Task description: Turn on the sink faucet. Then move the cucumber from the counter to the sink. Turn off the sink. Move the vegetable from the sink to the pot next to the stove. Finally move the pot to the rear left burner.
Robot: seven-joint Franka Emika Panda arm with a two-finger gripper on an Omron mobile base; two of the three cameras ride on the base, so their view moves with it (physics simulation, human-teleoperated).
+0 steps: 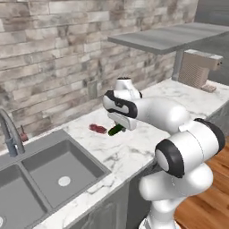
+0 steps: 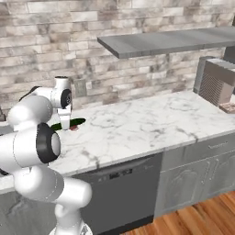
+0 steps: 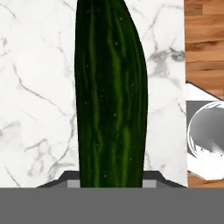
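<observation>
The dark green cucumber (image 3: 109, 96) runs lengthwise up the middle of the hand view, over white marble. My gripper (image 1: 119, 126) points down at the counter (image 1: 134, 147) and is shut on the cucumber (image 1: 115, 130), whose end pokes out to the left below the hand. From the right base view, a finger of the gripper (image 2: 65, 122) crosses the cucumber (image 2: 75, 122). I cannot tell whether the cucumber touches the marble. The sink (image 1: 44, 157) lies to the left, and the faucet (image 1: 10, 130) stands behind it. No water shows.
A small red thing (image 1: 97, 128) lies on the counter just left of the cucumber. A ribbed boxy appliance (image 1: 197, 68) stands at the far right under a grey shelf (image 1: 170, 36). The brick wall is behind; the wooden floor (image 2: 197, 215) is below the counter's front edge.
</observation>
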